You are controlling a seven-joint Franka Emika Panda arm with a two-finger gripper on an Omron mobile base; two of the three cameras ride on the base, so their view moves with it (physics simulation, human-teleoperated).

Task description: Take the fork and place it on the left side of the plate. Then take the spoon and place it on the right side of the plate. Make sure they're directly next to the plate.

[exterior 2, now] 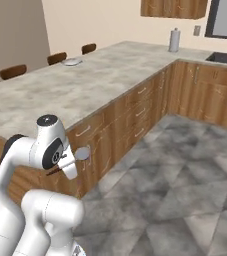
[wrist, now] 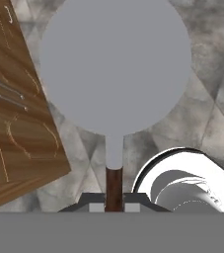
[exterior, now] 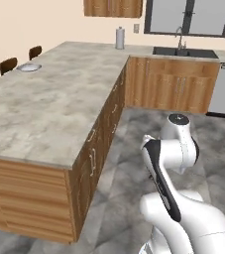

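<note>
The spoon (wrist: 114,89) is pinched by its dark brown handle between the nearly closed fingertips (wrist: 96,203) of the gripper (wrist: 114,205). Its long axis runs straight out from the fingers, ending in the round grey bowl held over the floor beside the cabinet front (wrist: 15,118). In the right base view the spoon's bowl is seen projecting from the hand, low against the cabinets. The plate (exterior: 29,67) sits on the far end of the counter (exterior: 49,104), well apart from the gripper, up and to the left. One spoon and one plate are counted; the fork is probably too small to be made out at this distance.
</note>
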